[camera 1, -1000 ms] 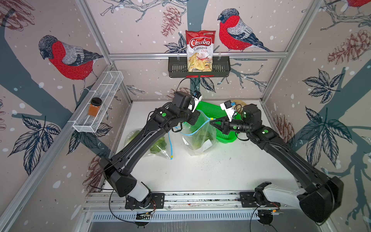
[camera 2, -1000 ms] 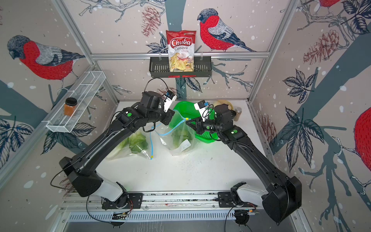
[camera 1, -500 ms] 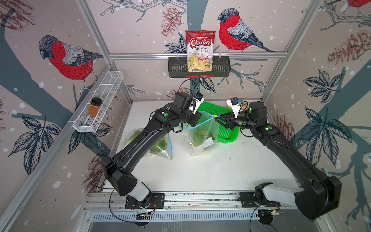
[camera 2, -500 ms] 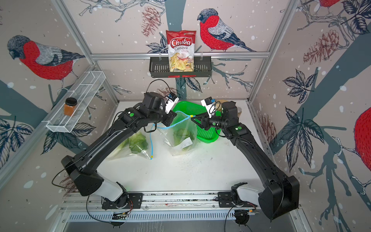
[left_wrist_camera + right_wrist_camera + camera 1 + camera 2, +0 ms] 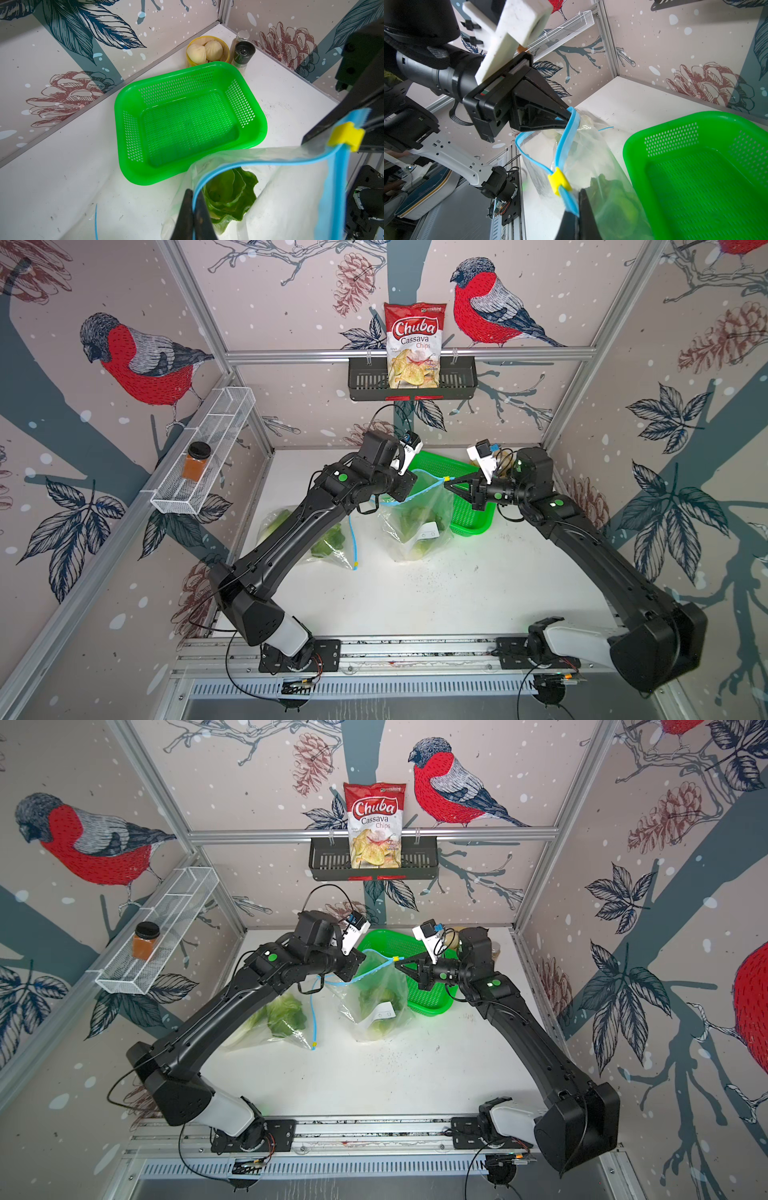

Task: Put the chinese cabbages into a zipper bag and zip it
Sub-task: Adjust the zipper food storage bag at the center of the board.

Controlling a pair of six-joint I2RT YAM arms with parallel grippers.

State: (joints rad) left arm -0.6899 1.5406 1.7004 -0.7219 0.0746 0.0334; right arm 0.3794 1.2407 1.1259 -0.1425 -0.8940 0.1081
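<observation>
A clear zipper bag stands upright in front of the green basket, stretched between my two grippers. A chinese cabbage sits inside it, green leaves up. My left gripper is shut on one end of the blue zip strip. My right gripper is shut on the other end, just beyond the yellow slider. The mouth between them gapes open.
A second clear bag with leafy greens lies flat under my left arm. The empty green basket sits behind the held bag. A yellow bowl of buns and a grinder stand in the back corner.
My right gripper was already at the slider end of the zip strip and shut on it. The left gripper kept its hold.
</observation>
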